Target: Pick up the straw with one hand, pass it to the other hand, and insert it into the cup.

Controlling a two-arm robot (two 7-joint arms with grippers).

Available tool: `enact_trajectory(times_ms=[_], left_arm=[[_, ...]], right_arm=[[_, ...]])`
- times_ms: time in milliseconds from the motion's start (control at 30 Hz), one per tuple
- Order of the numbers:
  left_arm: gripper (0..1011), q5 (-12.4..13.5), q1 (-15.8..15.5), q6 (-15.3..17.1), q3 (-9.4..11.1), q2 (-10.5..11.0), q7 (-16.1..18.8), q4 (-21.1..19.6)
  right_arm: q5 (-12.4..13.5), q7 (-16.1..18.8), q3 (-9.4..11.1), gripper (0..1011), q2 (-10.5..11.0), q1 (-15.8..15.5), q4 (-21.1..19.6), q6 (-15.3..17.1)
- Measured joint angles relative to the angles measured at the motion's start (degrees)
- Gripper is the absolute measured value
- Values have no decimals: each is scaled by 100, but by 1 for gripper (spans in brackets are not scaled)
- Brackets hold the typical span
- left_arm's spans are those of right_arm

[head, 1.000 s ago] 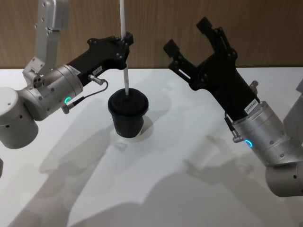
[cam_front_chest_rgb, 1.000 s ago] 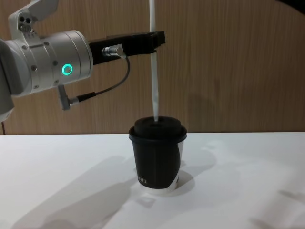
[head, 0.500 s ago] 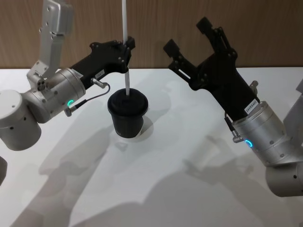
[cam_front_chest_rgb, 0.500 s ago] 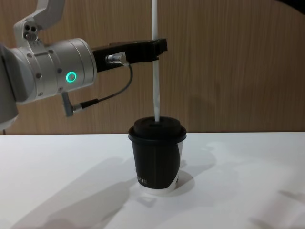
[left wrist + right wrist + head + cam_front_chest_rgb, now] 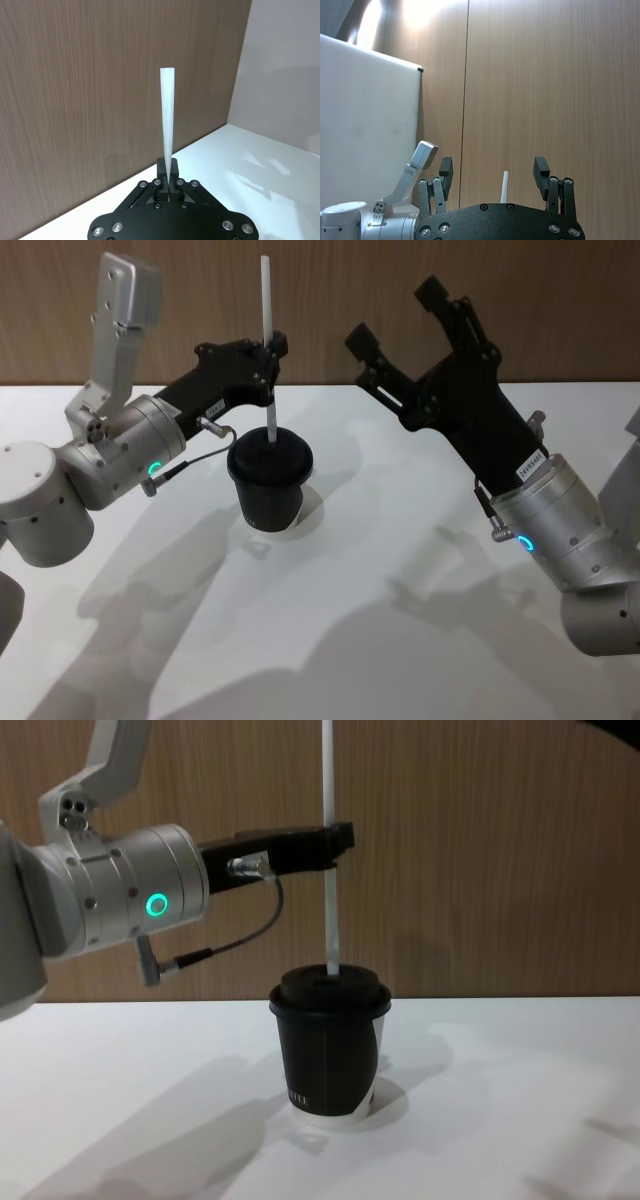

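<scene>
One straw (image 5: 269, 360), one cup (image 5: 270, 483) and two pincers are in sight. The straw is white and thin and stands upright in the upper middle of the head view, its lower end meeting the top of the cup's black domed lid (image 5: 331, 988). In the chest view it runs from the top edge of the frame down to the lid, a little right of the lid's centre. The cup stands on the white desk (image 5: 400, 560), left of centre in the head view and at lower centre in the chest view. On its side is a white patch, and low on the wall a short row of small white lettering (image 5: 299, 1098), too small to read.

The left pincer (image 5: 270, 348), on a silver-grey wrist with a glowing green ring, reaches in from the left and is clamped on the straw above the cup; in the left wrist view its fingertips are pressed together around the stick at lower centre. The right pincer (image 5: 400, 315) hangs at the upper right of the head view, well apart from the cup, fingers spread wide with nothing between them. A small label on its body cannot be read.
</scene>
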Motion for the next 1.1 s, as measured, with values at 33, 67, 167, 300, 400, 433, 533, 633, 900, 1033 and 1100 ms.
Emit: enact_trajectory(times_ms=[33,67,167,300,400,433,533,633,900,1033,1100], left_arm=[[5,2,3,0,0,-2,-2,7],[4,8,15,-1,0,-7,-5,28],[4,20,39,-1,0,-15,-11,57],[70,35,78,-1,-4,-18,-13,74],[161,44,116,3,-12,-18,-12,72],[179,46,130,4,-15,-15,-11,65],[272,53,172,10,-25,1,-5,28],[373,66,224,15,-36,25,2,-23],[618,133,409,15,-87,121,76,-249],[734,209,582,-3,-143,213,172,-478],[818,234,651,-9,-162,249,206,-562]], right_arm=[[0,0,0,1001,0,0,0,0],[0,0,0,1001,0,0,0,0],[0,0,0,1001,0,0,0,0],[0,0,0,1001,0,0,0,0],[0,0,0,1001,0,0,0,0],[0,0,0,1001,0,0,0,0],[0,0,0,1001,0,0,0,0],[0,0,0,1001,0,0,0,0],[0,0,0,1001,0,0,0,0],[2,0,-1,1001,2,0,0,-1],[8,0,-3,1001,4,0,0,-3]])
